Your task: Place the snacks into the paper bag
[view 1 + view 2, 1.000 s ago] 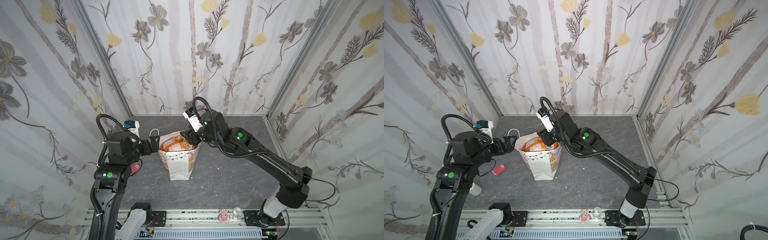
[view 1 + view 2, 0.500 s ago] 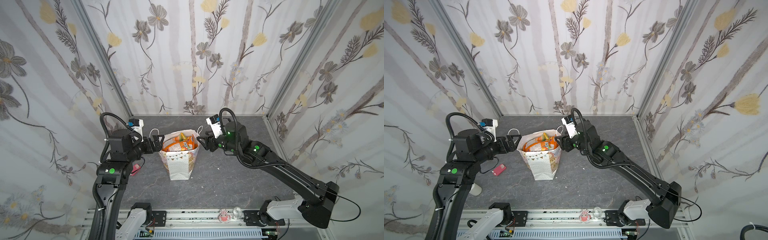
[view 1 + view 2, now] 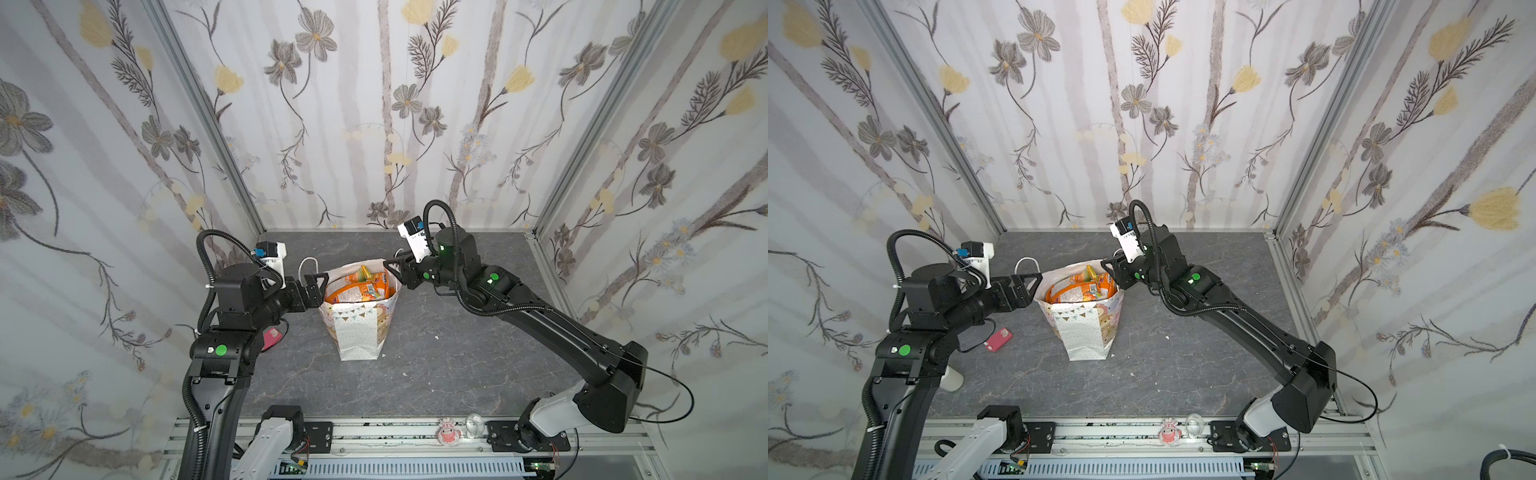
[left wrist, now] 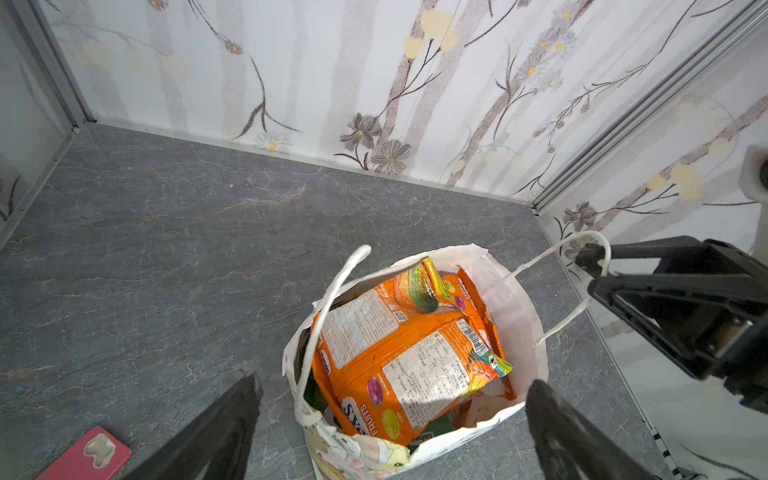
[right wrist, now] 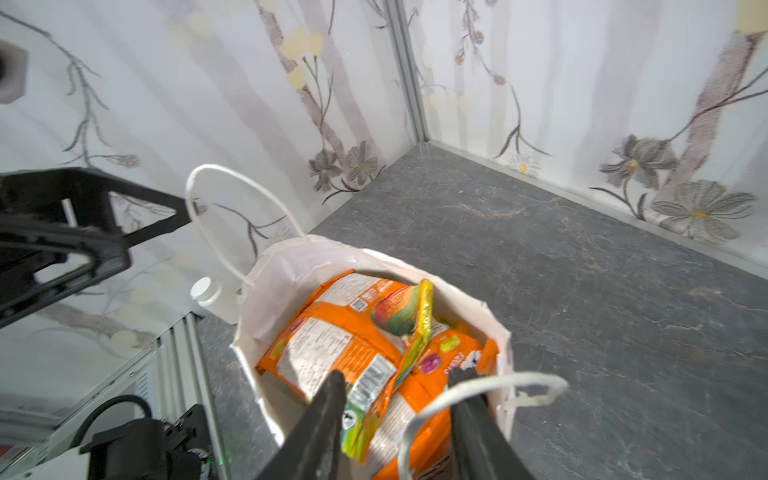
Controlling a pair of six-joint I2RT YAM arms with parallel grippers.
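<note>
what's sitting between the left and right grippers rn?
The paper bag, standing upright with its mouth open and orange snacks inside, sits between the left gripper and the right gripper. Both top views show it.

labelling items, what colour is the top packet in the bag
The packet is orange, clearest in the left wrist view.

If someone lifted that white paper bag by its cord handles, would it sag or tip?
Probably sags slightly: the paper bag has a crumpled rim. Likely light: the snacks are foil packets. Pushed high, it might tip, being tall.
</note>
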